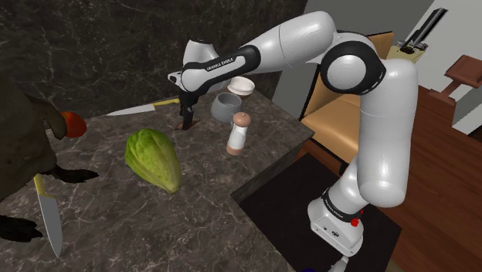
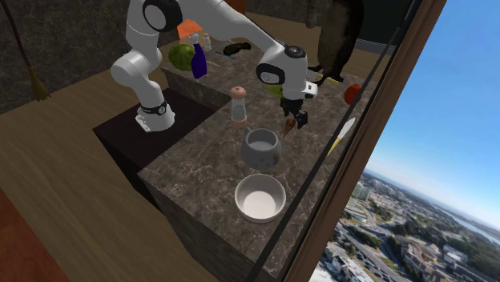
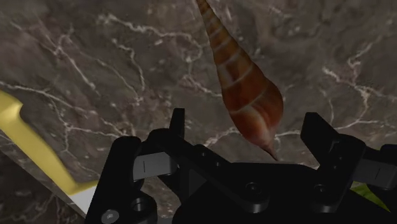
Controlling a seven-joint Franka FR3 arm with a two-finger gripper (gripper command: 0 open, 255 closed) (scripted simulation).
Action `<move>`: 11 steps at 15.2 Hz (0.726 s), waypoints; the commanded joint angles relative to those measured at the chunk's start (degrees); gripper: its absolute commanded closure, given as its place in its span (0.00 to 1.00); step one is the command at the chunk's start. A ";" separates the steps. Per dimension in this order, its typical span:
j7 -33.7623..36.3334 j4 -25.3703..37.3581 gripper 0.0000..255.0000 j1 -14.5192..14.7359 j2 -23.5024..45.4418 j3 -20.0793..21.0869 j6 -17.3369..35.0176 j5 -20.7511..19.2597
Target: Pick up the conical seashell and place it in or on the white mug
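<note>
Here the pincer [image 3: 248, 137] hangs low over the counter [image 3: 95, 57], its fingers [image 3: 177, 127] set wide apart. The brown, banded shell [image 3: 245, 89] lies on the dark marble. Its broad end sits between the fingers, neither one touching it, and its long spire points away from the hand. Just beside it, a knife [image 1: 143, 108] with a yellow handle lies along the counter's edge far from the stand. A grey mug [image 1: 226, 107] stands near, toward the counter's end. A shaker [image 1: 239, 133] stands by the stand-side edge, and a white bowl [image 1: 240, 86] sits beyond the mug at the end corner. Farther off the other way lie a green vegetable [image 1: 153, 158], a red fruit [image 1: 73, 124] and a second knife [image 1: 48, 220].
</note>
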 commanded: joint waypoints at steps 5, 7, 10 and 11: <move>0.03 0.16 0.00 0.07 0.47 0.02 0.34 0.00; 0.03 0.16 0.00 0.07 0.47 0.02 0.34 0.00; 0.03 0.16 1.00 0.07 0.46 0.02 0.34 0.00; 0.03 0.16 1.00 0.07 0.46 0.02 0.34 0.00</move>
